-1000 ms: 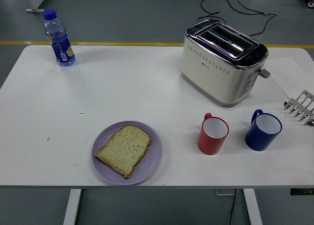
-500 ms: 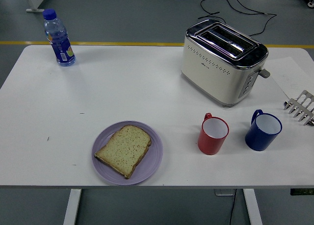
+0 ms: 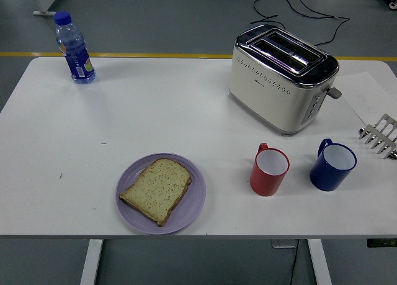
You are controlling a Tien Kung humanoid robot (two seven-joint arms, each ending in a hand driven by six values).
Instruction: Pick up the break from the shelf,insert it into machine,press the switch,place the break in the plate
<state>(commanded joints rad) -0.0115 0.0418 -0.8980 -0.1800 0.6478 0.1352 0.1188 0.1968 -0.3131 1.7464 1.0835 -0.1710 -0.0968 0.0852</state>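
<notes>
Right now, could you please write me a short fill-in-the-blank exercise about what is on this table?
1. The bread slice lies on the ____ plate.
2. The red mug stands to the left of the ____ mug.
3. The toaster slots hold ____ bread.
4. The water bottle has a ____ cap.

Missing words: purple; blue; no; blue

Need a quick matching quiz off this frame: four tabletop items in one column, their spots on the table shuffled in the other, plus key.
Items
1. slice of bread
2. clear plastic water bottle with blue cap
3. cream and chrome two-slot toaster
4. dark blue mug

Places
A. far left corner of the table
B. near right, beside the red mug
C. on the round lavender plate
D. far right of centre, slots empty

Pairs: 1-C, 2-A, 3-D, 4-B
</notes>
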